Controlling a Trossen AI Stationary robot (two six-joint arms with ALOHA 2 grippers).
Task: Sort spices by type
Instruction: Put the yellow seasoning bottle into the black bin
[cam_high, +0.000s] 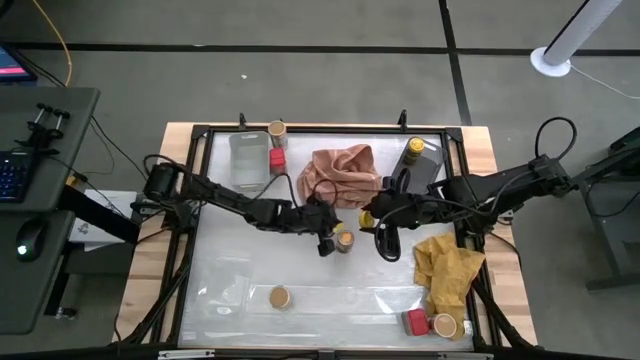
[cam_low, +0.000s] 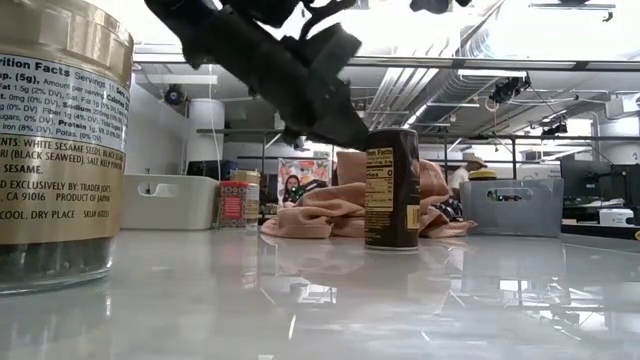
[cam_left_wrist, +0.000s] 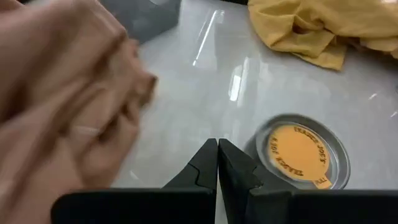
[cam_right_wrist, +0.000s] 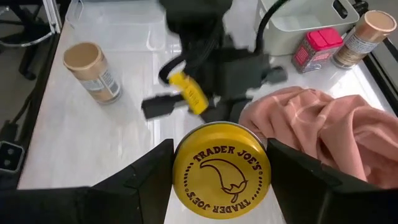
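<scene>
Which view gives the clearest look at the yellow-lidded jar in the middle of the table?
The left wrist view: the yellow-lidded jar stands beside the shut left gripper, lid print readable. The right wrist view shows another yellow-lidded jar, held in the right gripper. The low view shows the standing jar's dark side label. The high view shows it small between both arms.

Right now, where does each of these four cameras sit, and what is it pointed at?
High view: overhead, looking down on the table and both arms.
Low view: at tabletop height, facing the room; an arm shows above.
Left wrist view: behind the shut left gripper, beside the yellow-lidded jar.
Right wrist view: behind the right gripper, its fingers either side of another yellow-lidded jar.
Both wrist views share the pink cloth.
</scene>
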